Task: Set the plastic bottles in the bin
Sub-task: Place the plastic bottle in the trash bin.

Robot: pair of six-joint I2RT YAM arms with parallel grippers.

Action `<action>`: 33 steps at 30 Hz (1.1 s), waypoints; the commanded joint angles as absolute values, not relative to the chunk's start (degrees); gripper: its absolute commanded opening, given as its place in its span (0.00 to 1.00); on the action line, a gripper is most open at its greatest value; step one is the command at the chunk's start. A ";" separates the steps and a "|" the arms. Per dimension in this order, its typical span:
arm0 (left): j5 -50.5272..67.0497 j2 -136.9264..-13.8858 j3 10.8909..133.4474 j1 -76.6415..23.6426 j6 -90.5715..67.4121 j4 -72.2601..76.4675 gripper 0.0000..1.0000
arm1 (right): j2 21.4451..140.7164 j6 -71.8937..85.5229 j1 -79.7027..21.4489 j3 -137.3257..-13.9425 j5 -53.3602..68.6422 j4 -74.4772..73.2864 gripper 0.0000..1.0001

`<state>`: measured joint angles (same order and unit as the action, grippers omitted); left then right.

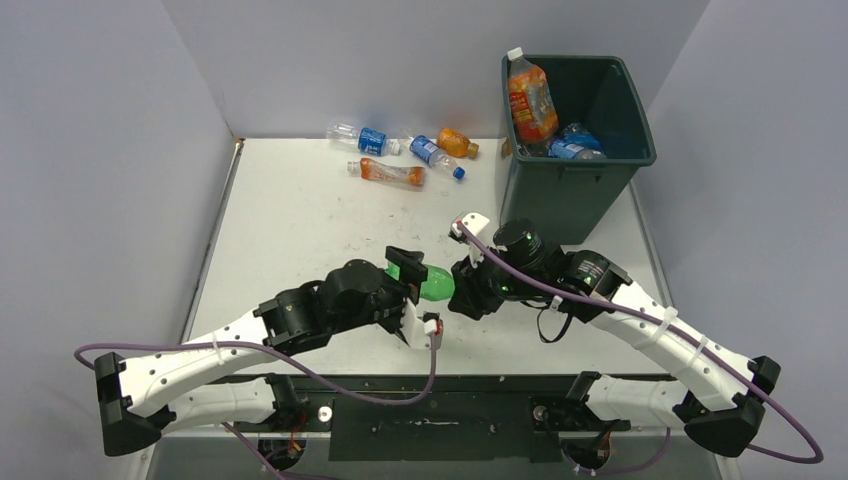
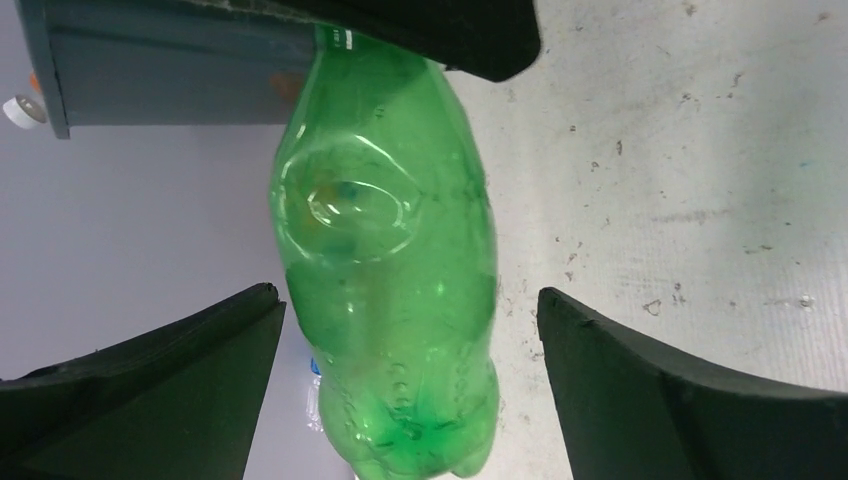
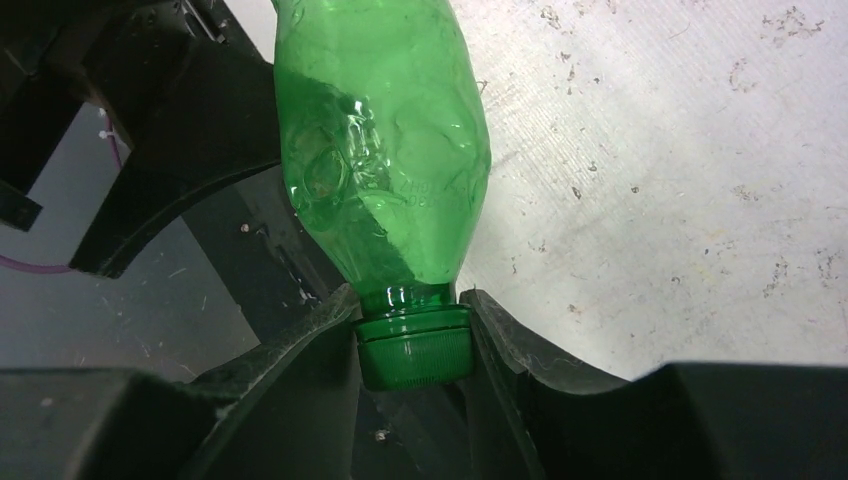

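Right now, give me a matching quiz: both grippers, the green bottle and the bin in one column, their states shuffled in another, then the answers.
Column one:
1. left gripper
2. right gripper
3. green bottle
4. bin

Column two:
A. already has bottles inside
B. shut on a green cap
C. open, straddling the bottle's body
D. held by its cap end

Pairs: 1-C, 2-B, 3-D, 4-A.
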<state>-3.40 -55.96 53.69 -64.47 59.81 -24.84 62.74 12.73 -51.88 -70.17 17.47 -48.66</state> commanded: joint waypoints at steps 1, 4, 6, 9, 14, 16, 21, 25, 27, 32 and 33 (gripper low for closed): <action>-6.58 -57.12 53.49 -64.84 59.28 -17.12 1.00 | 62.10 12.36 -52.69 -72.53 18.39 -46.89 0.05; -6.34 -57.93 53.30 -65.04 57.62 -15.66 0.87 | 62.06 12.63 -53.09 -72.42 18.63 -46.35 0.05; -6.76 -58.09 53.04 -65.04 56.52 -14.16 0.80 | 61.78 12.86 -53.24 -72.63 18.44 -46.06 0.05; -7.37 -57.68 52.35 -65.26 54.92 -10.37 0.56 | 60.89 14.07 -53.30 -73.36 15.81 -45.20 0.07; -5.70 -56.65 50.00 -65.30 52.60 -5.23 0.35 | 58.34 16.08 -53.28 -72.90 16.31 -40.38 0.79; -5.79 -56.60 48.74 -65.30 50.63 -3.12 0.32 | 57.35 17.24 -53.28 -72.63 15.67 -37.98 0.94; -10.38 -56.40 47.39 -65.47 36.86 5.07 0.20 | 49.26 22.81 -53.26 -67.58 10.56 -24.23 0.90; -12.58 -54.71 49.54 -65.78 26.74 5.70 0.16 | 38.47 27.61 -53.22 -58.19 3.68 -5.16 0.90; -12.91 -52.82 51.06 -65.68 18.77 4.17 0.14 | 34.83 28.89 -53.23 -52.67 0.96 6.94 0.90; -9.28 -48.16 48.27 -64.80 5.47 7.14 0.10 | 35.58 26.49 -53.26 -49.16 -6.86 13.84 0.90; -7.53 -47.68 47.65 -64.13 2.52 7.79 0.10 | 36.66 25.99 -53.20 -49.29 -7.52 13.57 0.90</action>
<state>-11.18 -51.05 47.20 -65.23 18.11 0.84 32.71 26.68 -52.97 -50.37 0.05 3.57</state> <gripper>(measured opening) 0.499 0.897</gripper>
